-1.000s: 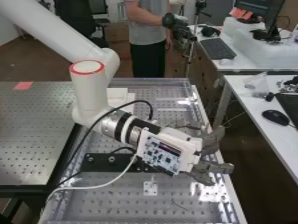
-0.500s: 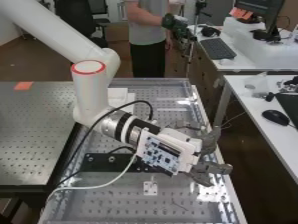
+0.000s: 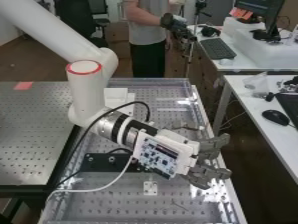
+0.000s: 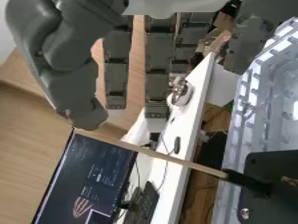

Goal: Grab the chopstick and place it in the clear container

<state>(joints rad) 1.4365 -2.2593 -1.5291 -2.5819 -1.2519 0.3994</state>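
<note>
Hand [image 4: 157, 70]: one, spread wide, empty. Chopstick [image 4: 159, 155]: one, wrist view's lower centre, ungrasped. Step, I judge: pre-grasp; next, I align fingers, then pinch.

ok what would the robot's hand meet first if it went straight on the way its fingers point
Probably the white desk: in the wrist view it crosses the line beyond the fingertips of the hand, though depth is unclear, so they might pass it.

Black mouse [image 3: 275, 117], keyboard [image 3: 218, 49], monitor [image 3: 261, 8], perhaps headphones [image 3: 209, 31]
</note>
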